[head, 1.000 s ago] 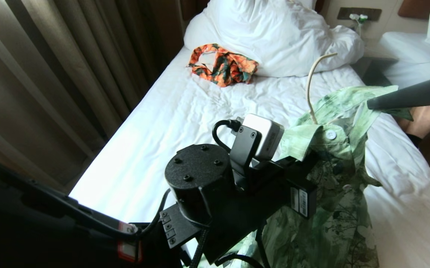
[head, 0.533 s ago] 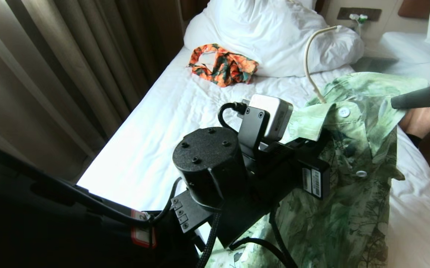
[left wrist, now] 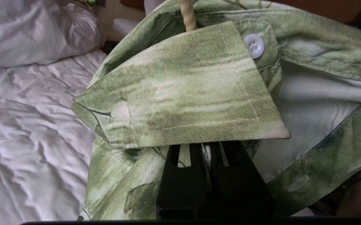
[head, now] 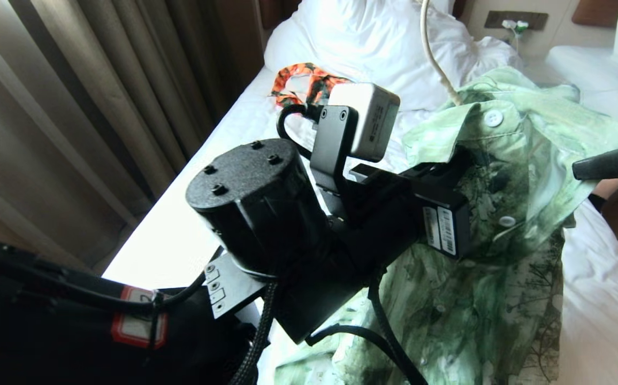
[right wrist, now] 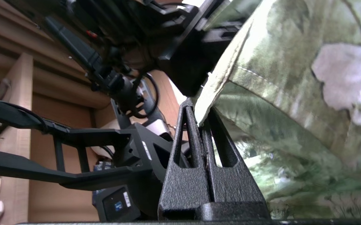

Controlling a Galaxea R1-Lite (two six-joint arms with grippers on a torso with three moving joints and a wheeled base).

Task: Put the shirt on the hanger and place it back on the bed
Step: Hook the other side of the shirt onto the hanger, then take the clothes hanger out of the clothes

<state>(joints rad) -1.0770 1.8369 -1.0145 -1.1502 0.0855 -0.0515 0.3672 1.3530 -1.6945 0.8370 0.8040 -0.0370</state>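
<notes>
Shirt (head: 501,278) green floral, draped on hanger (head: 437,59) | left tool (left wrist: 203,150) clamps placket | right tool (right wrist: 200,122) pinches edge

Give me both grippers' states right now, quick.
Left gripper: shut on the shirt, just under its collar.
Right gripper: shut on an edge of the shirt.

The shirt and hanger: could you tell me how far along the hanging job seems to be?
Looks done: the hanger sits inside the shirt, its hook rising from the collar. In hand: the left gripper is shut on the shirt under the collar, the right gripper on a fabric edge, holding it above the bed. Left: setting it down on the bed.
</notes>
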